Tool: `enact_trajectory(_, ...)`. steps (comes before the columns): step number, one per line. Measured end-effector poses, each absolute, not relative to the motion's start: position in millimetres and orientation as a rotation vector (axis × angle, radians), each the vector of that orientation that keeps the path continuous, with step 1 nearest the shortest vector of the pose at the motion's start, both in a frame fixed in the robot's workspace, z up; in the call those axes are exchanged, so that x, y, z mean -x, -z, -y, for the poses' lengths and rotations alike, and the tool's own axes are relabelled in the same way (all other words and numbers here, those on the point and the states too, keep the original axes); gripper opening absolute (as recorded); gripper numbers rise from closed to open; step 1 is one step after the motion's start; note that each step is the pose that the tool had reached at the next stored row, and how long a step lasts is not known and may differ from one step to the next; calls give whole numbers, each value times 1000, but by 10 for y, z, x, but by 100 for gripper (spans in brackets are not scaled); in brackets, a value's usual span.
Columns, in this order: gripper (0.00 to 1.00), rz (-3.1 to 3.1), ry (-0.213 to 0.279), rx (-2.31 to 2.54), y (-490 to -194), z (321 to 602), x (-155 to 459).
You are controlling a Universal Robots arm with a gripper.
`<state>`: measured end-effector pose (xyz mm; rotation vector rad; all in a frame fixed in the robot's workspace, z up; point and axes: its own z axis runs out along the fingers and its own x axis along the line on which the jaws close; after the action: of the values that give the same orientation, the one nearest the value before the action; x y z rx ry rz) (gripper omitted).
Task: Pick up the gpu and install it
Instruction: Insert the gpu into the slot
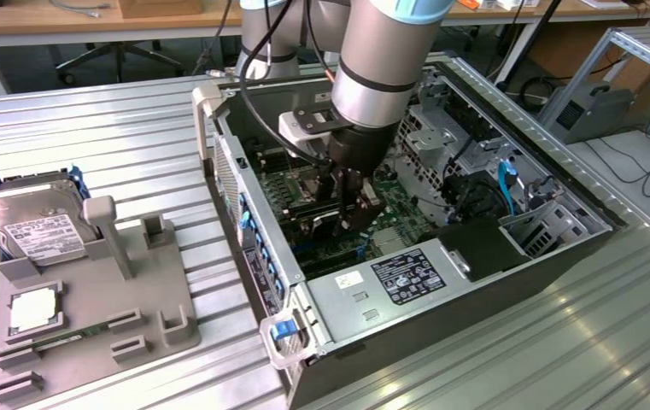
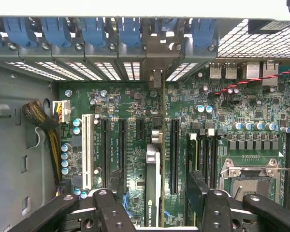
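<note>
Gpu [image 2: 154, 193] upright on motherboard [image 2: 125, 106], seemingly slotted, tool [image 2: 154, 212] spread astride it.

High exterior; wrist close above motherboard [image 2: 135, 121]

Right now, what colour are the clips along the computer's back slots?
Blue clips, seen best in the wrist view.

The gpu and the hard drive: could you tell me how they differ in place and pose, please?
The gpu stands on edge on the motherboard inside the computer case; the hard drive rests outside, by the grey fixture. The gpu is dark and flanked by the open end effector; the hard drive is silver, far from it. Neither is gripped.
</note>
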<state>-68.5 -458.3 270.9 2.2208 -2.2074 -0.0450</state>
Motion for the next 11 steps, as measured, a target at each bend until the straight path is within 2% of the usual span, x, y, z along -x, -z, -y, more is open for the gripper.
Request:
enact_trajectory(3, 64, 2207, 45, -2221, -2708, 4583, 685)
enact_trajectory(4, 57, 2207, 45, -2221, -2708, 4583, 685)
enact_trajectory(5, 57, 2207, 45, -2221, -2709, 4583, 685)
enact_trajectory(6, 50, 2207, 45, -2221, -2708, 4583, 685)
enact_trajectory(11, 50, 2207, 45, -2221, -2684, 4581, 685)
